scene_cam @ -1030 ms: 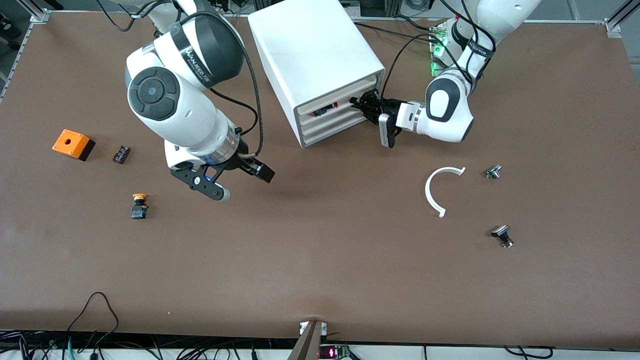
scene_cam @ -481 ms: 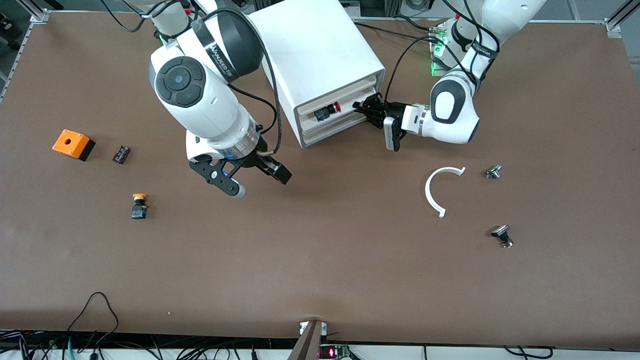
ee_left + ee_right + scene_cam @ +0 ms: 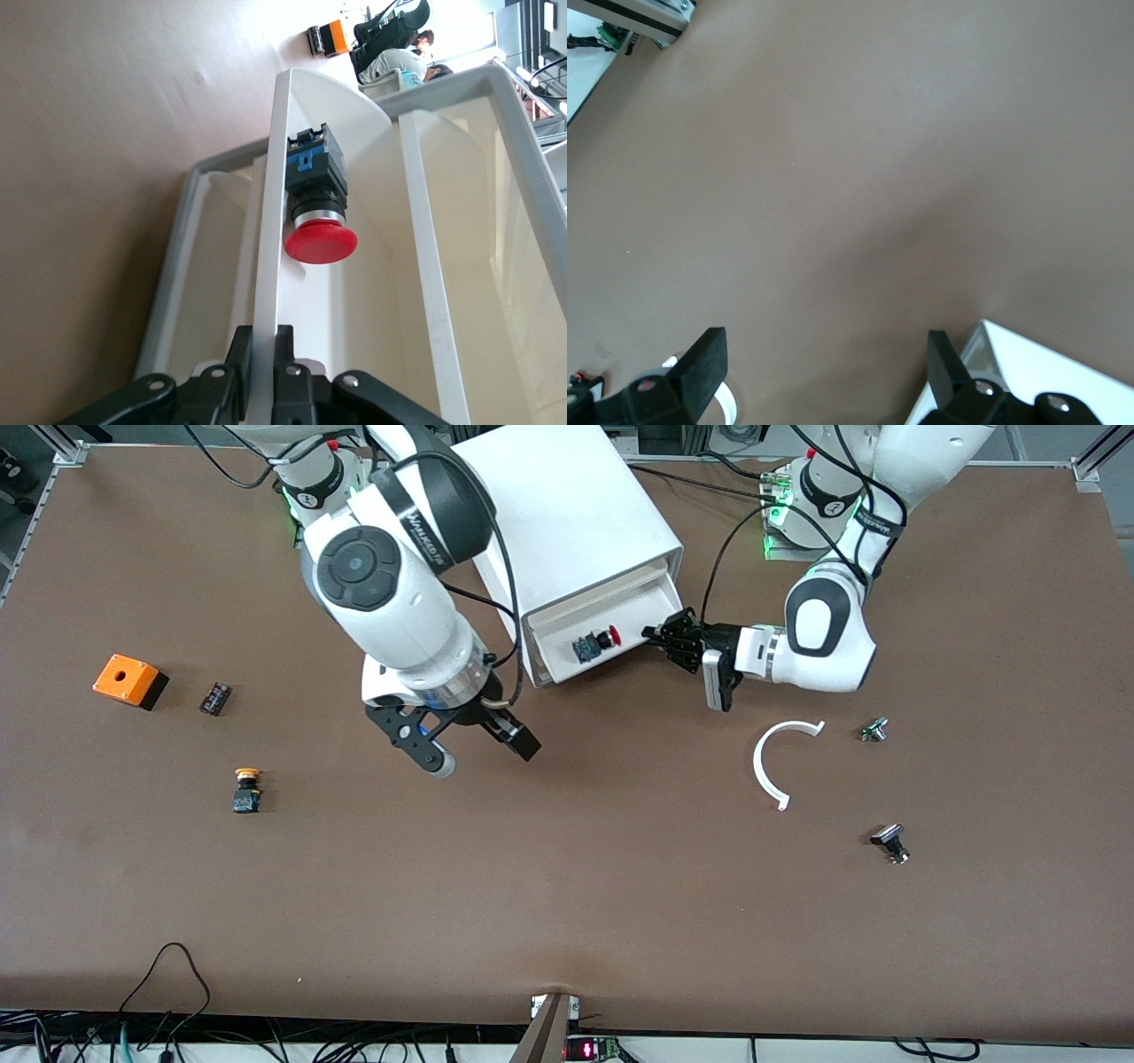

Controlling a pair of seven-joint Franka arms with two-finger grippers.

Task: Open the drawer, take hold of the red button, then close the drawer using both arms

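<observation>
- Large white box cabinet (image 3: 567, 522) stands on the brown tabletop (image 3: 567, 886), between the two arm bases.
- Its middle shallow white plastic drawer (image 3: 592, 640) is pulled out, interior open to view.
- Small push button with red mushroom cap and dark blue-black body (image 3: 594, 644) lies on its side on the drawer floor; in the left wrist view (image 3: 317, 204) it sits just beside the front wall.
- Left gripper (image 3: 666, 638), black, two fingers: closed on the drawer's front wall at the end toward the left arm, one finger on each face (image 3: 235, 367).
- Right gripper (image 3: 469, 746): fingers spread wide, holding nothing, over bare tabletop near the cabinet's front corner toward the right arm's end; the right wrist view shows both fingertips (image 3: 700, 363) apart above the brown surface.
</observation>
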